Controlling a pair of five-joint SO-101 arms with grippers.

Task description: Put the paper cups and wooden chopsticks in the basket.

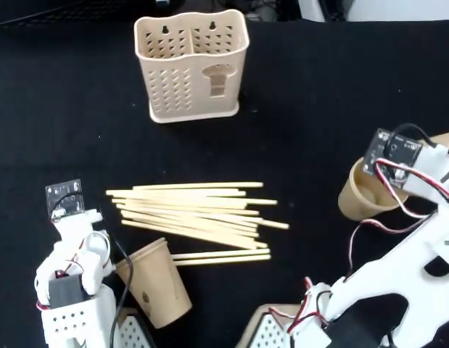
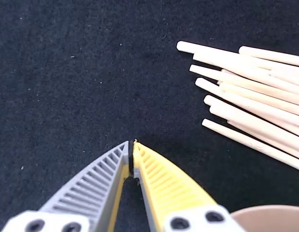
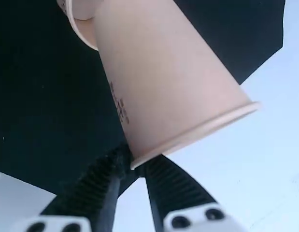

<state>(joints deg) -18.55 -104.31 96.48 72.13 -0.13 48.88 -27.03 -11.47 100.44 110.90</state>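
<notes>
This is looking like a robotics lab, since a black-clothed worktop point(image 1: 340, 109) is spreading beneath the left gripper point(image 2: 131, 144) while two white printed arms point(image 1: 398, 279) are sitting on it, trailing bare wiring point(image 1: 402, 208) and carrying exposed camera boards point(image 1: 63, 199).

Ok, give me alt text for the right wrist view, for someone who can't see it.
The right end effector pinches the rim of a tan paper cup, with the black table behind it.
</notes>
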